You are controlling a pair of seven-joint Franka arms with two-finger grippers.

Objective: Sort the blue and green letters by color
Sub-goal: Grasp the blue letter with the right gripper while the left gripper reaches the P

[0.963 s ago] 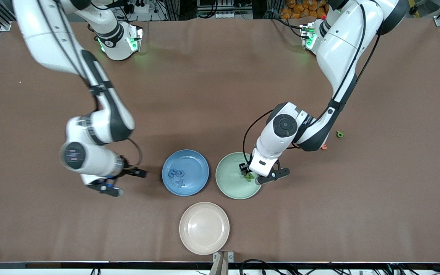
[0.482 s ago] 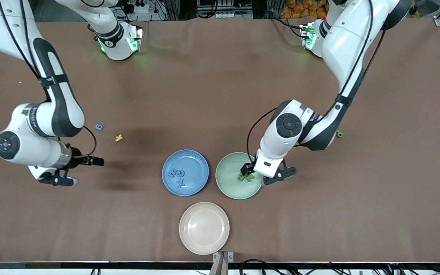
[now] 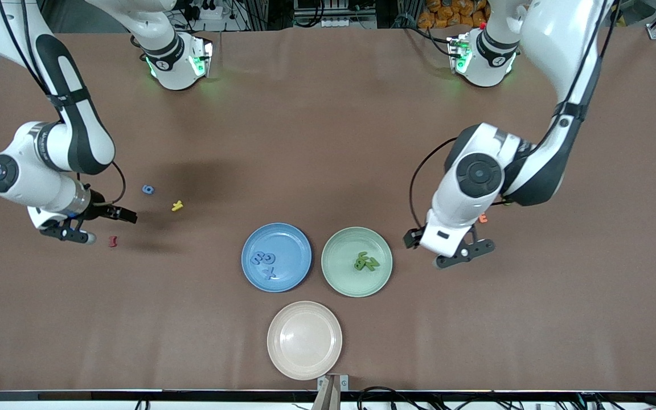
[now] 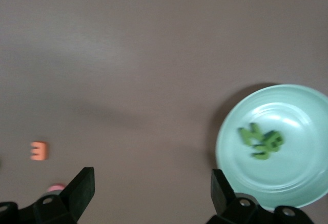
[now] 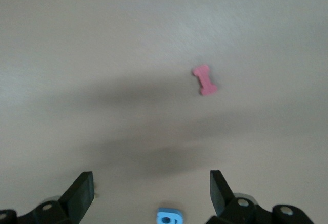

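A blue plate (image 3: pixel 291 245) holds three blue letters (image 3: pixel 263 265). Beside it, a green plate (image 3: pixel 340 256) holds a small cluster of green letters (image 3: pixel 366 262). A loose blue 9 (image 3: pixel 147 189) lies on the table toward the right arm's end. My left gripper (image 3: pixel 449 250) is open and empty over bare table beside the green plate. In the left wrist view the gripper (image 4: pixel 152 193), the plate (image 4: pixel 300 114) and the green letters (image 4: pixel 261 142) show. My right gripper (image 3: pixel 95 225) is open and empty above the table close to the blue 9 (image 5: pixel 169 218), as the right wrist view (image 5: pixel 151 193) shows.
A yellow Y (image 3: pixel 177 205) lies beside the blue 9. A dark red letter (image 3: pixel 113 241) lies near the right gripper and also shows in the right wrist view (image 5: pixel 205 79). An orange E (image 3: pixel 483 218) lies by the left arm. A beige plate (image 3: pixel 304 340) sits nearest the camera.
My left gripper has left the green plate and moved toward the left arm's end, with green letters left lying in the plate. My right arm has swung away from the blue plate, uncovering the 9, Y and red letter.
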